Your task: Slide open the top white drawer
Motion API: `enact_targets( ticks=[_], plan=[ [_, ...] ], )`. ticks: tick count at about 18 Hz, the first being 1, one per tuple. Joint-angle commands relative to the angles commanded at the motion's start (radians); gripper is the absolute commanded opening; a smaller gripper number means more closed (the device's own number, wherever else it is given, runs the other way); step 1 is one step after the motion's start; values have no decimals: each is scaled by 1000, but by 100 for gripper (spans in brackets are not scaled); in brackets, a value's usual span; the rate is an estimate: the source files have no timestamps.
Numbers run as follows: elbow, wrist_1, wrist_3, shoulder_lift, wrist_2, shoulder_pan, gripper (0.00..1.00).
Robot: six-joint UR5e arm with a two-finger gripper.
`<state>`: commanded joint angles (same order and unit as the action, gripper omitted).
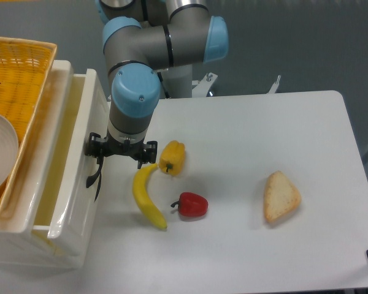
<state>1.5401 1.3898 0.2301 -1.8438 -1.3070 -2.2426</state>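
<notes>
The top white drawer (pixel 73 202) is a glossy cream box at the left. It stands partly pulled out to the right, with its bare inside showing from above. Its curved black handle (pixel 97 177) sits on the front face. My gripper (pixel 118 154) points down right at that front, at the handle's upper end. Its black fingertips show below the blue wrist. The drawer has followed the gripper, so one finger of the open gripper hooks the handle.
A yellow wicker basket (pixel 21 67) with a white plate (pixel 0 153) sits on the cabinet top at the left. Right of the drawer front lie a banana (pixel 146 197), a yellow pepper (pixel 172 157), a red pepper (pixel 192 204) and a bread slice (pixel 280 196).
</notes>
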Motion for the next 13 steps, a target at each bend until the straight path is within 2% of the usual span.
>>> enact_targets(
  ticks=[13],
  plan=[
    [-3,3,28,-2,-25,-55,100]
  ],
)
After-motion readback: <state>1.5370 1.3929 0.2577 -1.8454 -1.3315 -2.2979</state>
